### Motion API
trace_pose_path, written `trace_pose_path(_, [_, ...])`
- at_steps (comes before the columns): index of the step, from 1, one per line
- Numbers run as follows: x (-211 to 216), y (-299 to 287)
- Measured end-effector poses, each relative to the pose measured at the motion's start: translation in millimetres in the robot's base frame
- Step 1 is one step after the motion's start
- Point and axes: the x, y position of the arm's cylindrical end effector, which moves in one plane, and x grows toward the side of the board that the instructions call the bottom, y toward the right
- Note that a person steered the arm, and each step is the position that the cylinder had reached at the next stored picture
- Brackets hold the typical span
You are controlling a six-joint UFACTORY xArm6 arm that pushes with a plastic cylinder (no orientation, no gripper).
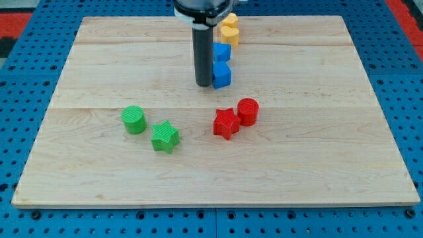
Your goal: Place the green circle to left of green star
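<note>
The green circle [134, 119] stands on the wooden board at the view's lower left. The green star [164, 137] lies just to its right and a little lower, almost touching it. My tip [203, 84] rests on the board near the top middle, well above and to the right of both green blocks, right beside a blue block [222, 75].
A red star [225, 123] and a red circle [248, 111] sit together right of centre. Two blue blocks [221, 53] stack up the view beside my tip, with two yellow blocks [229, 30] above them near the board's top edge [132, 18].
</note>
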Motion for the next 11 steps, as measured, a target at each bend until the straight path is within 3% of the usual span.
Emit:
trace_pose_path(2, [18.2, -100.0])
trace_pose_path(3, [74.3, -134.7])
trace_pose_path(4, [79.5, -102.3])
trace_pose_path(7, [96.8, -128.1])
trace_pose_path(9, [92.6, -60.2])
trace_pose_path(11, [57.8, 64.5])
